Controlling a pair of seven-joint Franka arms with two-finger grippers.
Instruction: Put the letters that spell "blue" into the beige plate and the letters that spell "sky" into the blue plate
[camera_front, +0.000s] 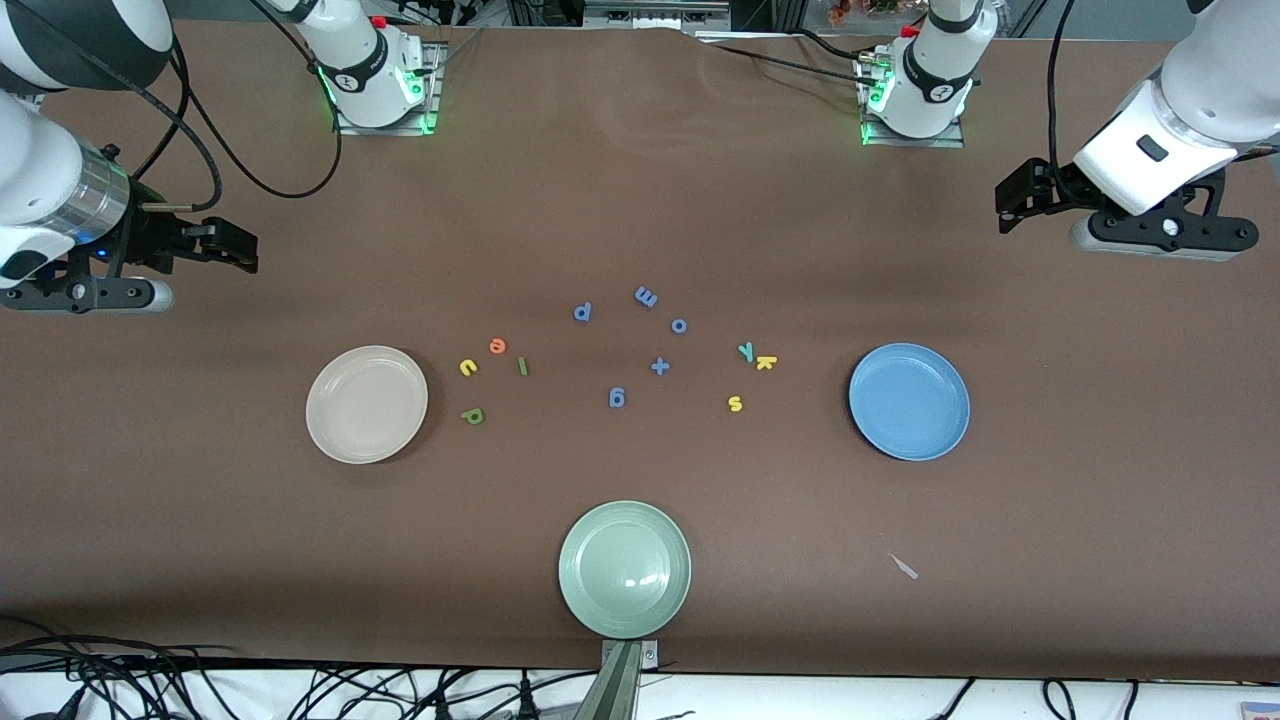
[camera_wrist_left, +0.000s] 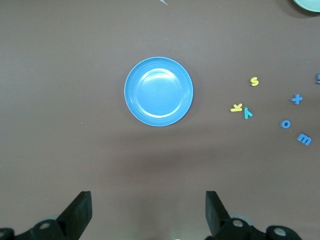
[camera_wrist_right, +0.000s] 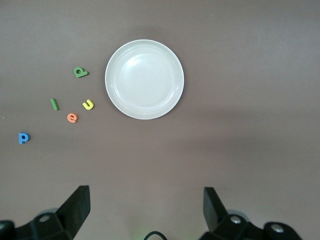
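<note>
A pale green plate (camera_front: 624, 568) lies nearest the front camera; blue letters (camera_front: 646, 297) sit mid-table.

foam letters e, u, l, k, s (camera_front: 735, 403), plus sign (camera_front: 659, 367) on table

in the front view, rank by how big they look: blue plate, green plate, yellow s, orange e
1. green plate, slightly the largest, though it lies nearest the camera, so that may be nearness
2. blue plate
3. orange e and yellow s: both tiny, alike, not ranked
</note>
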